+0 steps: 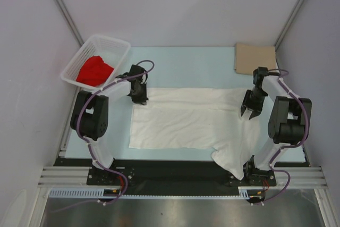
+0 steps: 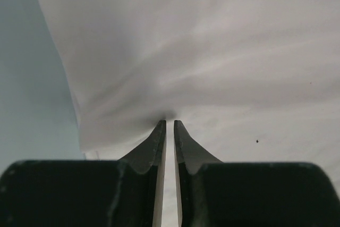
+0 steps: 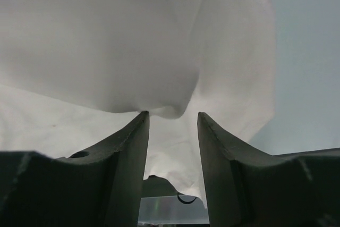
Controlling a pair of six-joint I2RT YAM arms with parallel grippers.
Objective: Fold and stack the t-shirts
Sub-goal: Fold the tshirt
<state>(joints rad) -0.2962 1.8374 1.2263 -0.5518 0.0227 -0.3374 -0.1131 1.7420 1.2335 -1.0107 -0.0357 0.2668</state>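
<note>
The white t-shirt (image 1: 186, 118) lies spread across the middle of the table, and its near right part hangs bunched over the front edge. My left gripper (image 1: 141, 98) is at the shirt's far left corner. Its jaws are pinched together on a pucker of the white cloth (image 2: 202, 51), with wrinkles fanning out from the left gripper (image 2: 170, 122). My right gripper (image 1: 249, 112) hovers at the far right edge. In the right wrist view the right gripper (image 3: 172, 114) is open over a fold of the cloth (image 3: 106, 41). The tan t-shirt (image 1: 256, 58) lies flat at the back right. The red t-shirt (image 1: 94, 70) sits crumpled in the basket.
A white lattice basket (image 1: 106, 40) stands at the back left corner. Grey walls close in the left, right and back sides. The black mounting rail (image 1: 170, 169) runs along the front edge between the arm bases.
</note>
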